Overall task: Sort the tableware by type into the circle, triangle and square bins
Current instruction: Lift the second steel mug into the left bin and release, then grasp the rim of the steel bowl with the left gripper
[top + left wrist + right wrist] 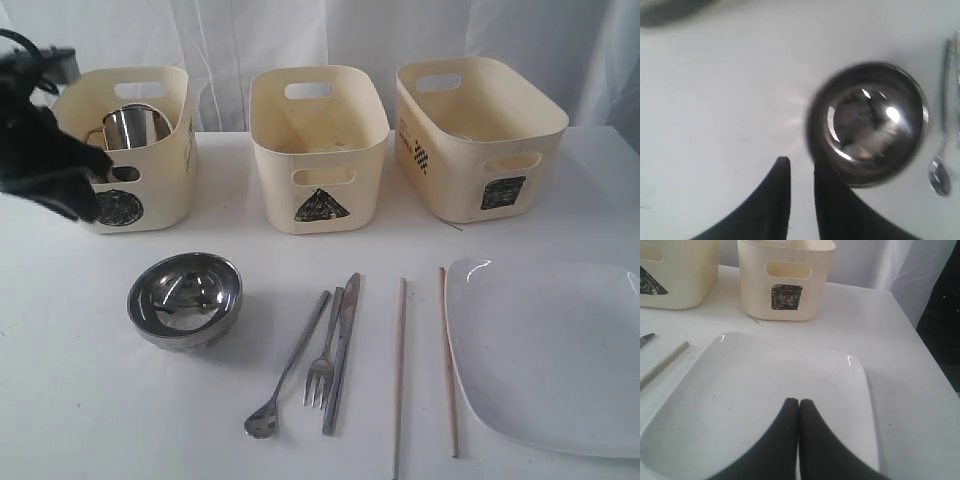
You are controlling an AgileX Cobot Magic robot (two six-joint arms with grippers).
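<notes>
Three cream bins stand in a row at the back: circle bin (125, 150), triangle bin (320, 150), square bin (480, 135). One steel mug (135, 127) sits inside the circle bin. In front lie a steel bowl (185, 297), spoon (290, 365), fork (323, 355), knife (343, 350), two chopsticks (400, 375) and the white plate (550, 350). My left gripper (802, 162) hangs narrowly open and empty above the table beside the bowl (867, 122). My right gripper (799, 401) is shut and empty over the plate (765, 390). The small white bowl is out of view.
The black left arm (45, 150) hangs blurred in front of the circle bin at the left edge. The wrist view over the plate also shows the square bin (785, 282), the triangle bin (675, 275) and one chopstick (665, 362). White curtains close the back.
</notes>
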